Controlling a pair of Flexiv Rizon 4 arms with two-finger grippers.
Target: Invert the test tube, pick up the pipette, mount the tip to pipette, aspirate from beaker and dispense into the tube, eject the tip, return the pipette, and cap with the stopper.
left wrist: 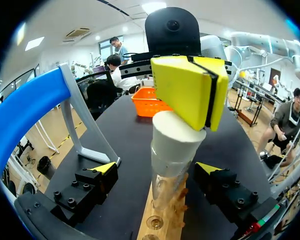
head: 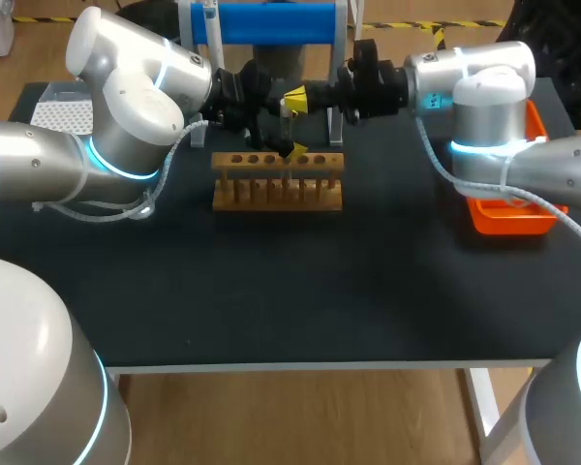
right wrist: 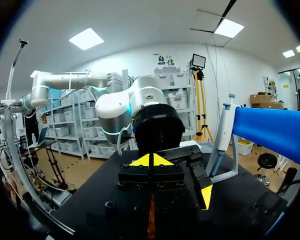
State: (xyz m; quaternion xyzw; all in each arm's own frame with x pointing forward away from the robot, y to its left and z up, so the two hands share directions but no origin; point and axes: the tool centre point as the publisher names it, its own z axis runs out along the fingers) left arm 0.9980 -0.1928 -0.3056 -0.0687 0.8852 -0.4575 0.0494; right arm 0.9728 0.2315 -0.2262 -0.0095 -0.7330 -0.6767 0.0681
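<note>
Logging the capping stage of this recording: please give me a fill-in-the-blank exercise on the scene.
1. The stopper on the test tube is ____ in colour.
2. The tube stands in a ____ rack.
3. The left tool, its fingers either side of the tube, is ____.
4. The tray beside the right arm is ____.
Missing words: white; wooden; open; orange.

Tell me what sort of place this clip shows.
Probably a laboratory bench set up for robot liquid handling: a wooden test-tube rack, a pipette on a blue stand, and a glass test tube.
</note>
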